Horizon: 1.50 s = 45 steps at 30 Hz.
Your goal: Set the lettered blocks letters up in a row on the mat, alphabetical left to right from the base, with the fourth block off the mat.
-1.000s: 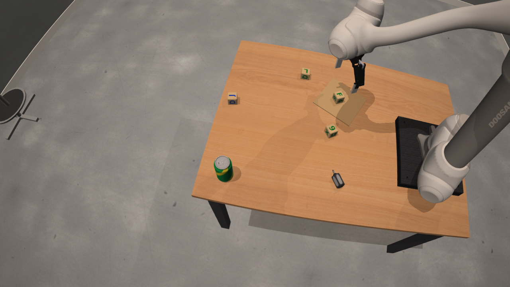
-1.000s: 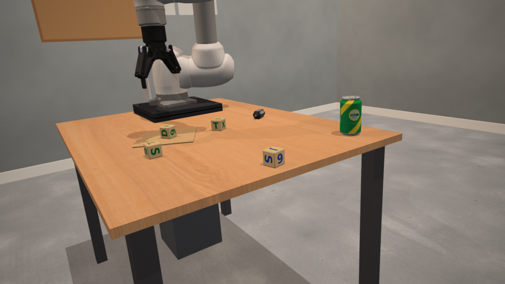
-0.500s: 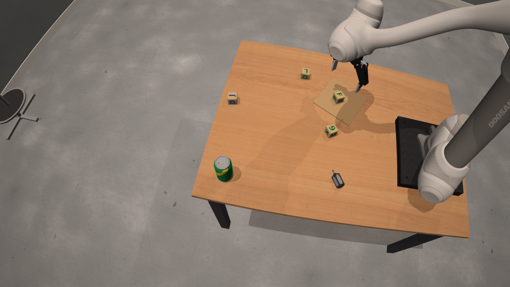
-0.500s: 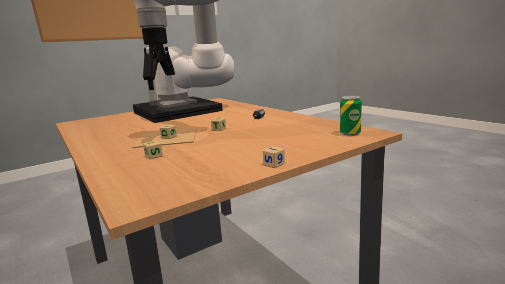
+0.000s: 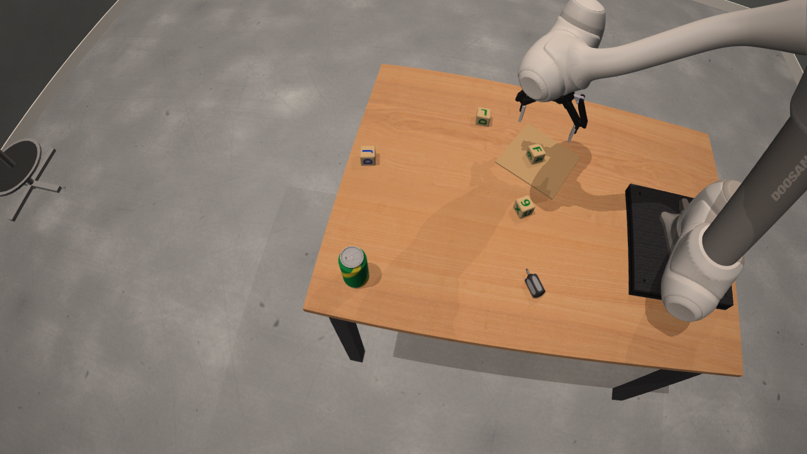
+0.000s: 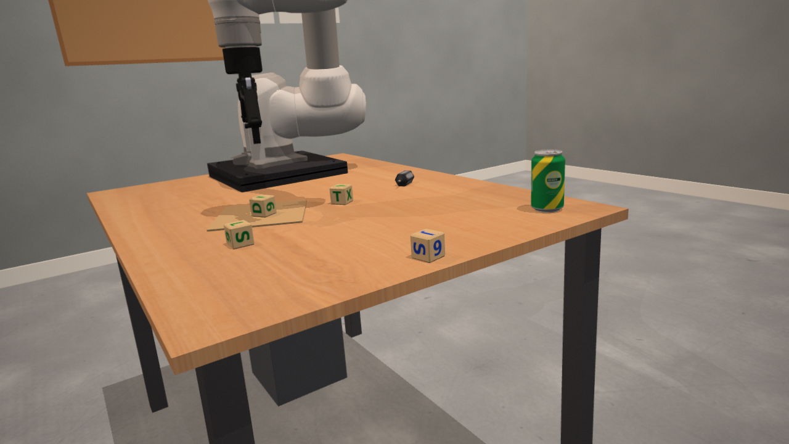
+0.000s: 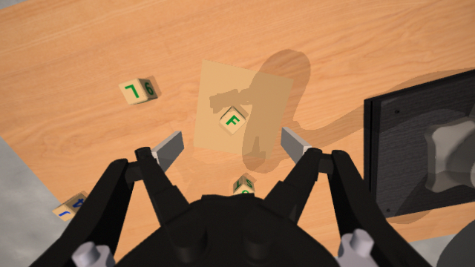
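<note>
Hovering above the bench (image 5: pixel 429 226) (image 6: pixel 331 264) (image 7: pixel 74 48) near the mat (image 5: pixel 516 152) (image 6: pixel 289 212) (image 7: pixel 219 78), the hand (image 5: pixel 546 123) (image 6: pixel 256 137) (image 7: pixel 231 137) has its fingers spread wide, with nothing between them. The F block (image 5: pixel 535 153) (image 6: pixel 262 206) (image 7: pixel 232 120) sits on the mat, its green letter up and its sides turned at an angle to the mat's edges. The other three blocks are all off the mat. Just beyond it, on the side away from the robot's base, the L block (image 5: pixel 483 116) (image 6: pixel 238 234) (image 7: pixel 138 91) shows a green L on top. Well past the mat in that same direction, close to the bench's far edge, the J block (image 5: pixel 367 156) (image 6: pixel 427 245) (image 7: pixel 64 212) has a blue J facing up. Near the mat on the robot's left, the 9 block (image 5: pixel 524 207) (image 6: pixel 341 194) (image 7: pixel 243 185) carries a green digit on top. So only one lettered block is on the mat, and the row is unmade. Farther left of the mat lies a screwdriver (image 5: pixel 534 284) (image 6: pixel 405 177); a green can (image 5: pixel 354 268) (image 6: pixel 547 182) stands upright well apart from the mat, toward the far left corner. The arm's shadow falls across part of the mat.
</note>
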Available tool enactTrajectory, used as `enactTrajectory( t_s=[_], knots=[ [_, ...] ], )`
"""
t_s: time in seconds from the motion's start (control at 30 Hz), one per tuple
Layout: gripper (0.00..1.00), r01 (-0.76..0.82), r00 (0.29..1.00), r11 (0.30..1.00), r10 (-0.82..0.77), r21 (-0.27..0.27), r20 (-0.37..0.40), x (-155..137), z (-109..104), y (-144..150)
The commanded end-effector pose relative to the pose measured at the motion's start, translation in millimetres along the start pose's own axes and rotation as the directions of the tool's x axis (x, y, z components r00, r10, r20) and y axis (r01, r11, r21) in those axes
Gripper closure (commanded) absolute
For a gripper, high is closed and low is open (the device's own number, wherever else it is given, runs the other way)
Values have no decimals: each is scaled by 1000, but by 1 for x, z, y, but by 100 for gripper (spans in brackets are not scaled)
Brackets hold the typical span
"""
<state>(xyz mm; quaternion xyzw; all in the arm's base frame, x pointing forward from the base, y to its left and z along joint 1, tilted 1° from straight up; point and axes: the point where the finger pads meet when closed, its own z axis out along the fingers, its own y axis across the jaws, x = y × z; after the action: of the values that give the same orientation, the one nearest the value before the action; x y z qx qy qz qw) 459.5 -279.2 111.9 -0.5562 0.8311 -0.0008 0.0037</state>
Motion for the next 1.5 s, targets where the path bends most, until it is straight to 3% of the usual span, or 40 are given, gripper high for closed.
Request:
enactTrajectory(
  t_s=[0.0,0.23,0.3,0.6,0.73,0.77,1.47],
  knots=[
    [0,138,990,990,-138,4,8,0,2,0],
    [0,371,929,929,-371,6,7,0,6,0],
    [0,371,929,929,-371,6,7,0,6,0],
    [0,664,747,747,-664,8,5,0,12,0],
    [0,691,723,723,-691,8,4,0,12,0],
    [47,691,723,723,-691,8,4,0,12,0],
    [47,691,723,723,-691,8,4,0,12,0]
  ],
)
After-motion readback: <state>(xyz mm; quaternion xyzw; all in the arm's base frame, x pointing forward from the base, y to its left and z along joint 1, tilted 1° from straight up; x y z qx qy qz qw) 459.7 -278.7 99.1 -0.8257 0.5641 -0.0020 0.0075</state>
